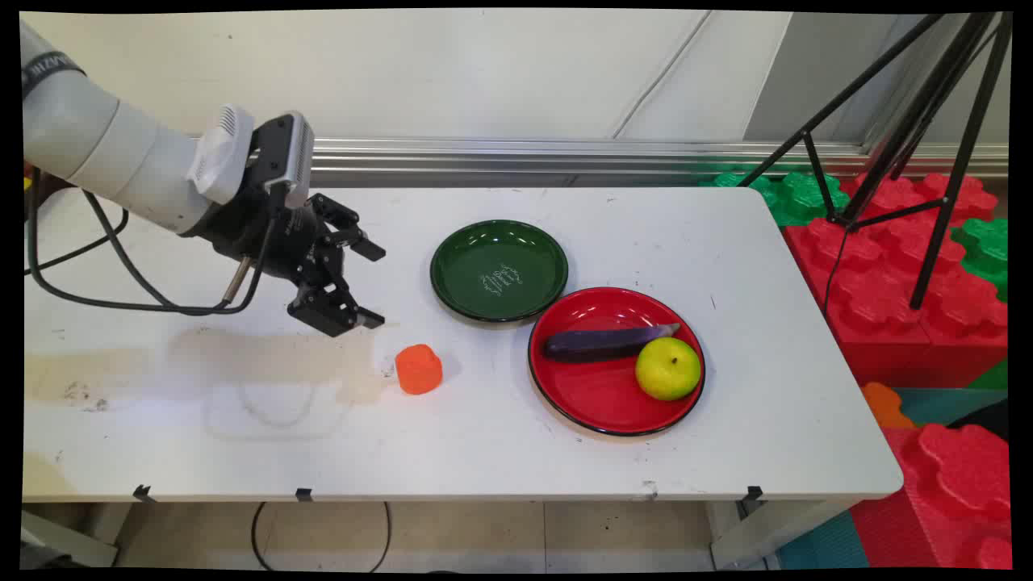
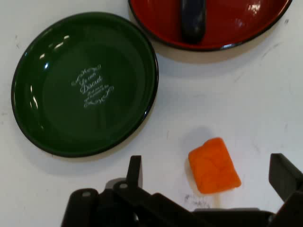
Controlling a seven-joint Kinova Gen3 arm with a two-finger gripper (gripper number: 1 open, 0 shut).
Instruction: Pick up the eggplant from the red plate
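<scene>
Tool (image 1: 376, 284) wide apart nr orange block (image 1: 418, 369)

small orange block (image 1: 418, 369) lies on white table (image 1: 484, 452), near open claw (image 1: 375, 284).

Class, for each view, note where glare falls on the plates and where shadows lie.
Main view: small highlights dot the green plate rim, and the orange block casts a faint shadow to its right. Hand view: glare streaks the green plate's left rim and the red plate; a soft shadow lies under the red plate.
</scene>
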